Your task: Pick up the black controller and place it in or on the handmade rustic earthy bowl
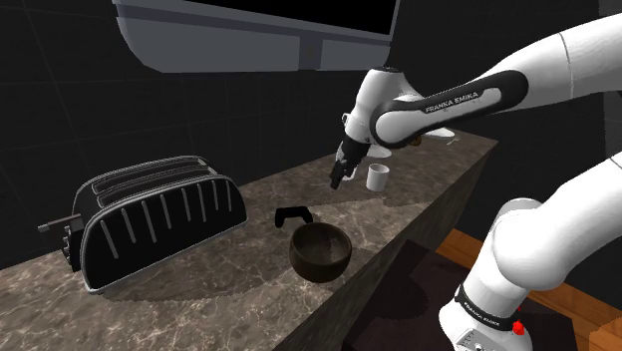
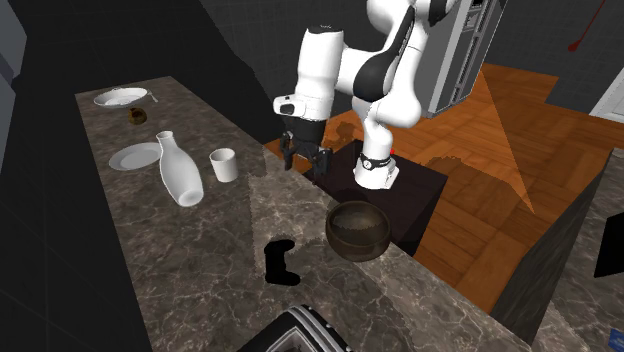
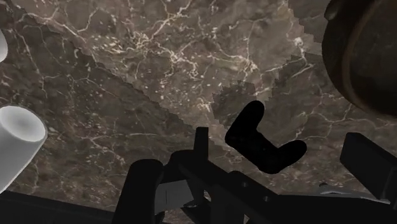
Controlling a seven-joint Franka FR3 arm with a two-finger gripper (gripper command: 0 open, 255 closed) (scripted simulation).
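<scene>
Holding the black gripper (image 1: pixel 337 177) in the air over a white-veined marble counter (image 1: pixel 199 294), fingers spread wide apart and clasping nothing. Finding the black controller (image 1: pixel 291 216) lying flat on the counter, apart from the gripper and at about eight o'clock of it in the shoulder view. Resting just beside the dark brown bowl (image 1: pixel 319 249), at eleven o'clock of the bowl there and at eight o'clock in the second exterior view. Showing, in the wrist view, down on the stone between the two spread fingers, untouched, with the bowl's rim near it. Reading "FRANKA EMIKA" along the forearm (image 1: pixel 451 100). Noting a small white cup (image 1: pixel 377 177) at three o'clock of the gripper and a black toaster (image 1: pixel 150 224) at nine o'clock of the controller. Noting also, in the second exterior view, a white bottle (image 2: pixel 178 172) at nine o'clock of the cup.
</scene>
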